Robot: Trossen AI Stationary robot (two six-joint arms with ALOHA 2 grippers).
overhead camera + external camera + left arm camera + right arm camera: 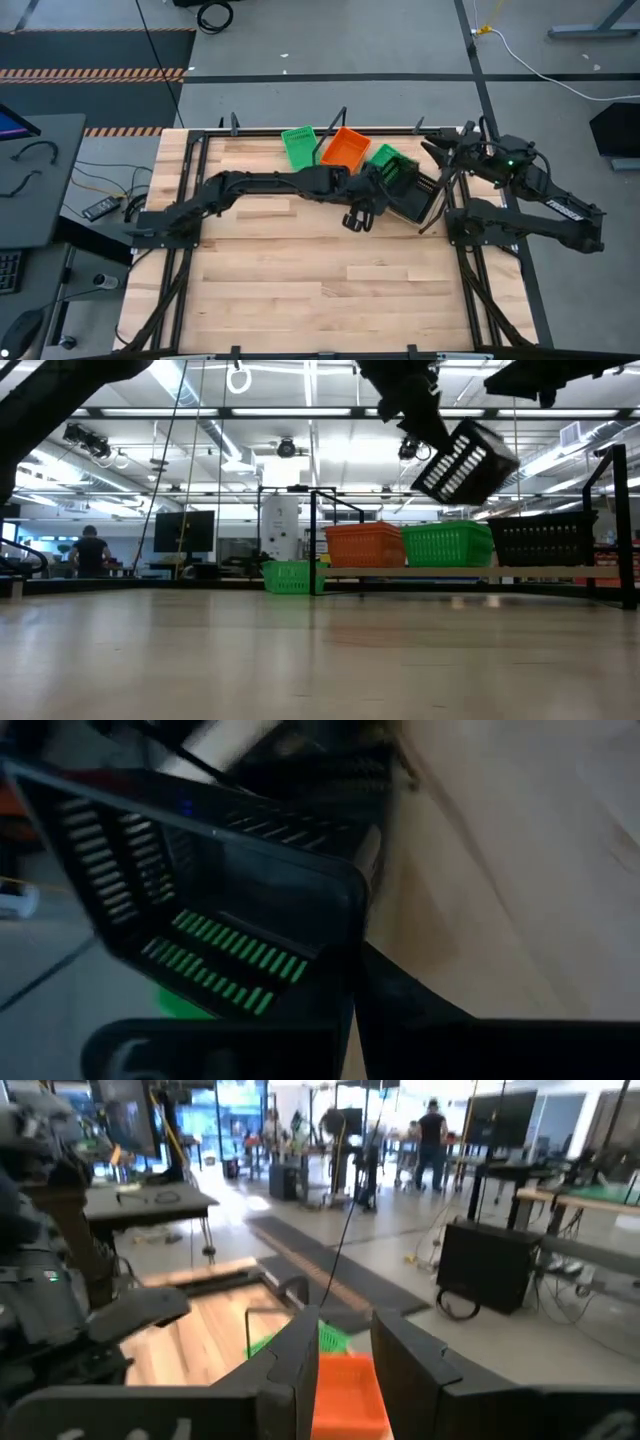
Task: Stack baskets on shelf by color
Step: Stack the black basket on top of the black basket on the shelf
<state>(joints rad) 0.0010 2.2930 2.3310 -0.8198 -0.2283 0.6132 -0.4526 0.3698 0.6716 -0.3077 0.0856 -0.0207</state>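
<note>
Black slotted plastic basket (200, 920): hanging tilted close to the black basket (545, 540) on the pale wooden shelf (470, 572), left end effector (388, 190) pinching its rim. Probably light, slightly flexible; the rim wall is the sensible hold. Right end effector (345, 1370): moving, fingers narrowly parted, holding nothing.

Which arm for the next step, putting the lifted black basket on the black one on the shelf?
Left. The left gripper holds the lifted black basket tilted in the air, close to the shelf's black basket. The right gripper is open and empty at the table's back edge.
</note>
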